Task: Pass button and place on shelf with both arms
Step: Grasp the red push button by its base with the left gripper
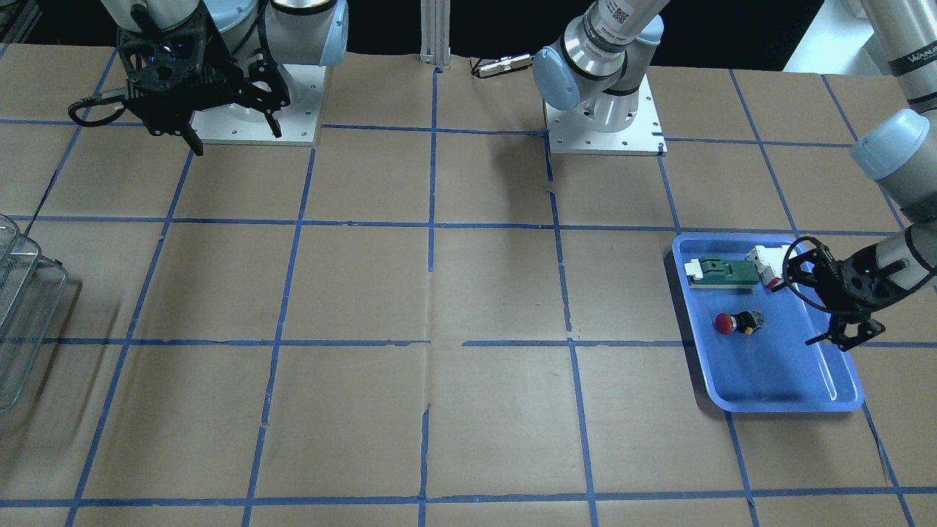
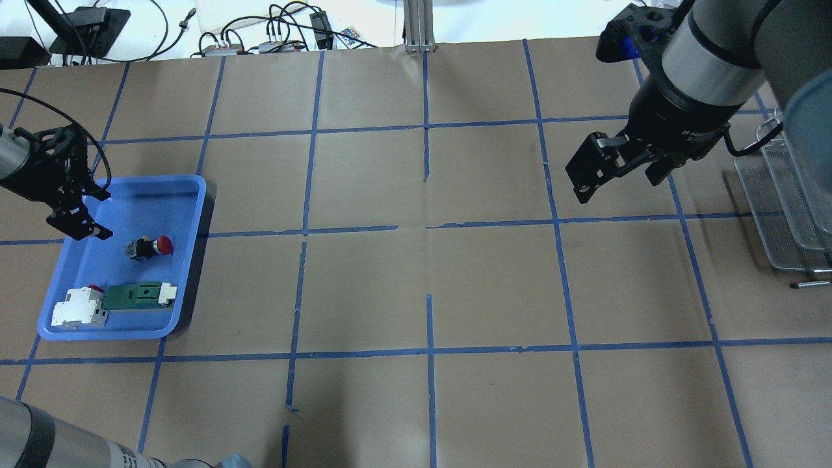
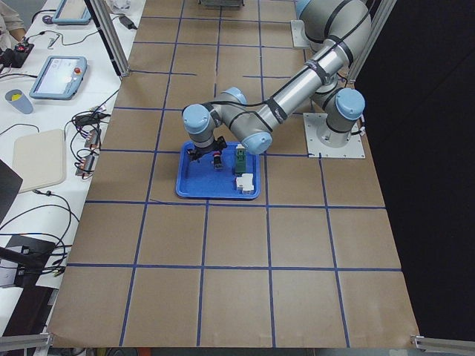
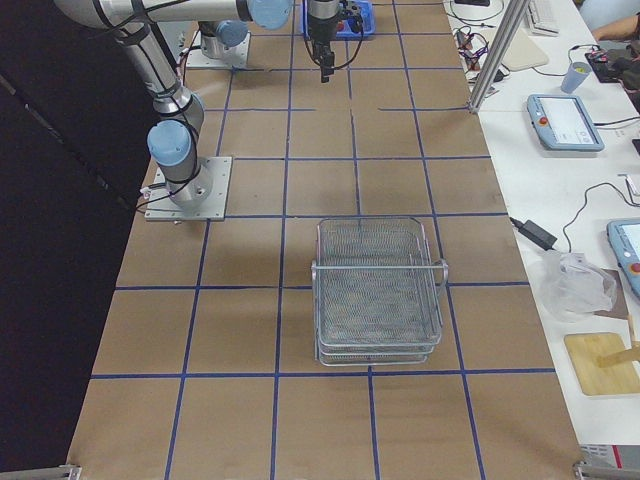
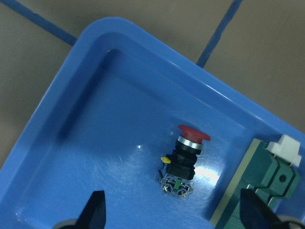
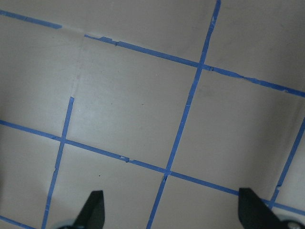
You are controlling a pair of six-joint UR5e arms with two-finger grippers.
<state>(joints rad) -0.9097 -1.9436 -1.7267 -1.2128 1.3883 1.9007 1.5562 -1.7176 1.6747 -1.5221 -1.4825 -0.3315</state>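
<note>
The red button (image 1: 736, 323) lies on its side in the blue tray (image 1: 790, 402). It also shows in the overhead view (image 2: 151, 247) and the left wrist view (image 5: 186, 152). My left gripper (image 1: 794, 315) is open and empty. It hovers over the tray just beside the button, and in the left wrist view (image 5: 174, 214) the button lies between and ahead of the fingers. My right gripper (image 2: 611, 182) is open and empty, held high above bare table near the shelf (image 2: 786, 195). The shelf stands empty in the exterior right view (image 4: 378, 290).
A green-and-white flat block (image 2: 133, 296) and a white-and-red blocky part (image 2: 78, 309) lie in the tray (image 2: 117, 335) close to the button. Brown paper with blue tape lines covers the table. The shelf (image 1: 22, 307) stands at the table's far right end.
</note>
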